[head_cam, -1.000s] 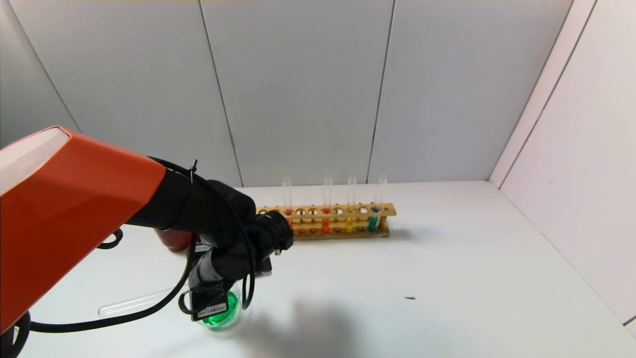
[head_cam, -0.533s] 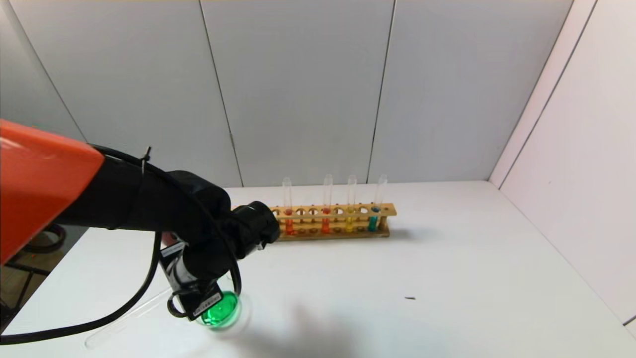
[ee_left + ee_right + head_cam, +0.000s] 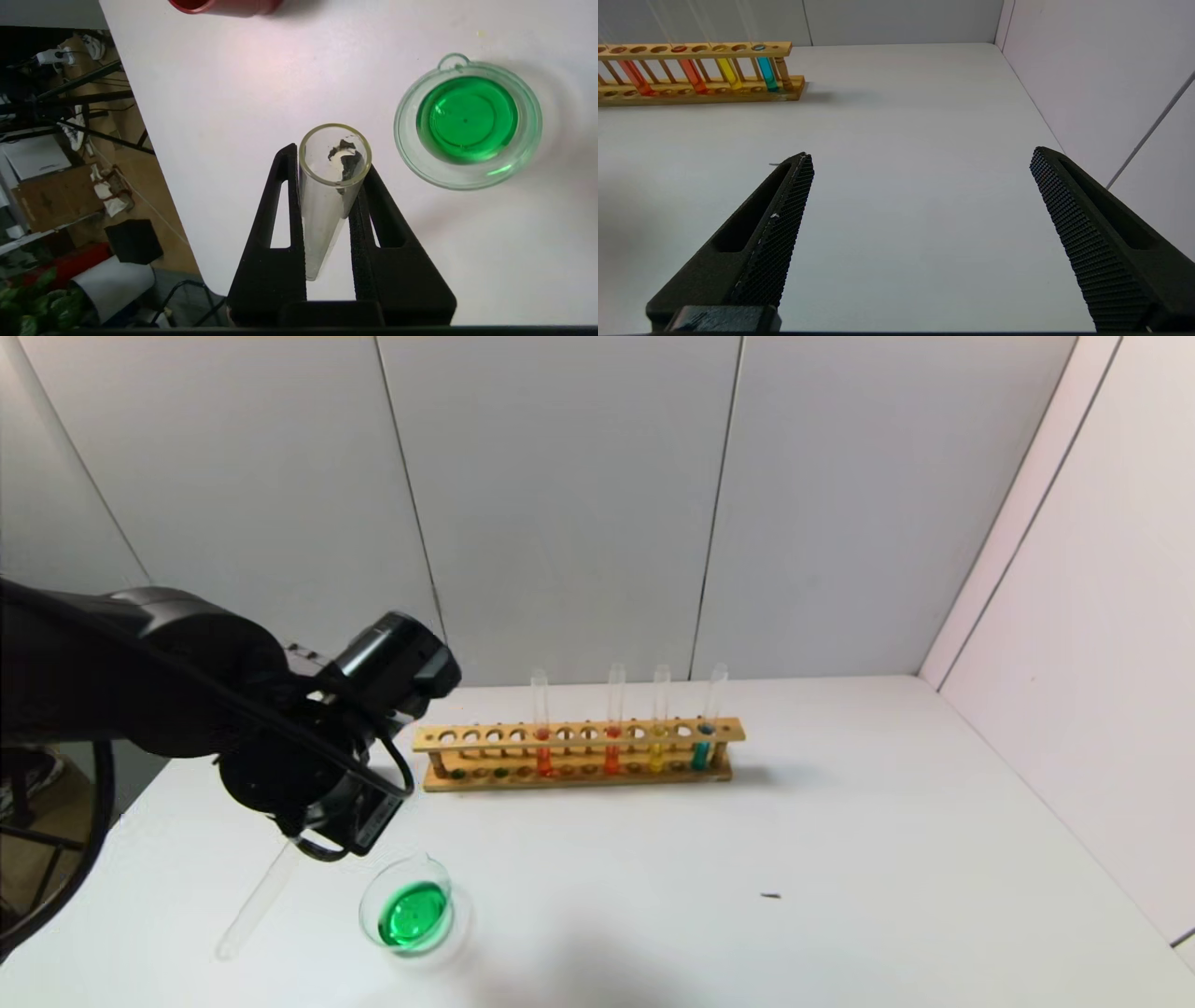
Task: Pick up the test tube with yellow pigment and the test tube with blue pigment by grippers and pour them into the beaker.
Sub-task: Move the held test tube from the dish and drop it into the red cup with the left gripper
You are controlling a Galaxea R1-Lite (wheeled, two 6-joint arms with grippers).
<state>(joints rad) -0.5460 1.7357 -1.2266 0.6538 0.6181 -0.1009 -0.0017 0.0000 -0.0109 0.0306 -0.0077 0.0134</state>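
Note:
My left gripper [image 3: 313,826] [image 3: 329,158] hangs above the table to the left of the beaker [image 3: 366,896] [image 3: 406,140]. It is shut on an empty clear test tube [image 3: 252,905] [image 3: 322,214], which slants down with its closed end towards the table. The beaker holds green liquid. A test tube with yellow liquid [image 3: 657,751] [image 3: 728,74] and one with teal-blue liquid [image 3: 700,751] [image 3: 767,74] stand in the wooden rack [image 3: 579,735] at the back. My right gripper [image 3: 920,154] is open over bare table, far from the rack, and is out of the head view.
Two tubes of orange-red liquid [image 3: 543,756] [image 3: 611,756] also stand in the rack. A dark-red cup [image 3: 224,4] sits beyond the beaker, near the table's left edge [image 3: 149,154]. White walls close the back and right. A small dark speck [image 3: 770,896] lies on the table.
My left arm has pulled up and to the left, away from over the beaker. The held tube has swung from near level to slanting mouth-up, and the rack's left end now shows.

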